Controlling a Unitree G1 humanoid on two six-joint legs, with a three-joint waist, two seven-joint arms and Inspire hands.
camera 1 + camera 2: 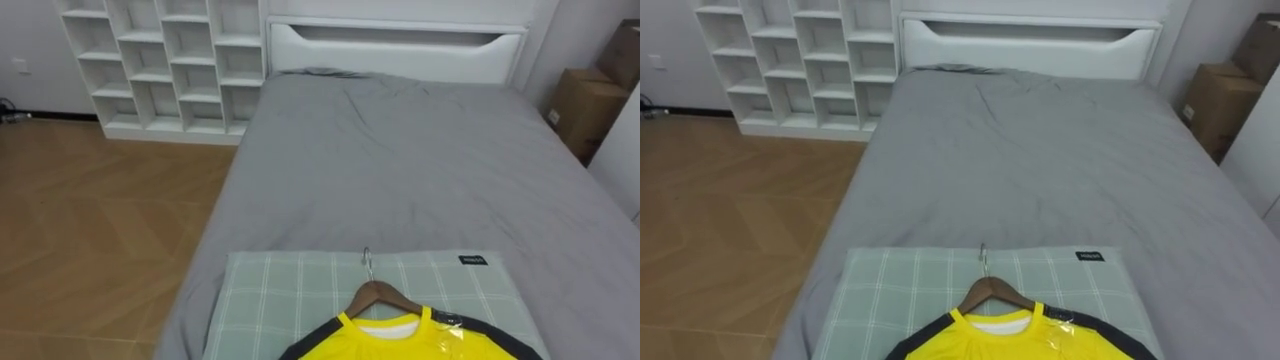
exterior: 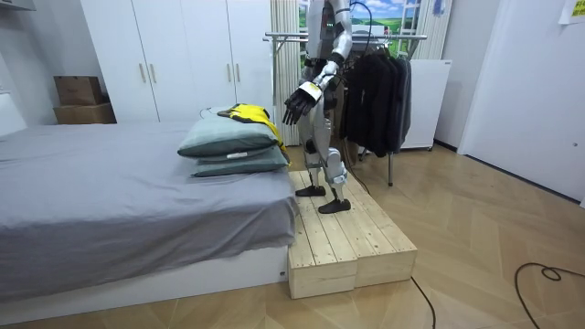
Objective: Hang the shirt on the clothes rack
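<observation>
- The yellow shirt (image 1: pixel 400 340) is lying on its wooden hanger (image 1: pixel 378 294) on the green checked pillow (image 1: pixel 270 290) at the near end of the bed (image 1: pixel 400 170). Its metal hook (image 1: pixel 367 262) is pointing toward the far headboard, and nothing is gripping it.
- In the room view the left hand (image 2: pixel 300 99) is hovering just beside the pillow stack, fingers spread wide and holding nothing. I am judging the side from how the body is facing, and that angle is making it hard to be sure.
- The pillow is soft, so a downward reach is likely to be sinking the hanger into it. Fingers could then be closing on cloth instead of wood, dragging the shirt off the hanger's shoulders.
- The hook is thin and lying flat. A pinch there is risking a twist or a slip once the shirt's weight is hanging from it.
- Gripping the hanger off-centre is inviting a tilt, with the shirt sliding toward the lower end and dropping.
- The robot is standing on a raised wooden platform (image 2: pixel 343 238) with the clothes rack (image 2: pixel 283 37) behind it. Turning there is bringing the feet near an edge.
- Dark clothes (image 2: pixel 377 87) are crowding the rail, so the hook may be snagging on them or missing the bar.
</observation>
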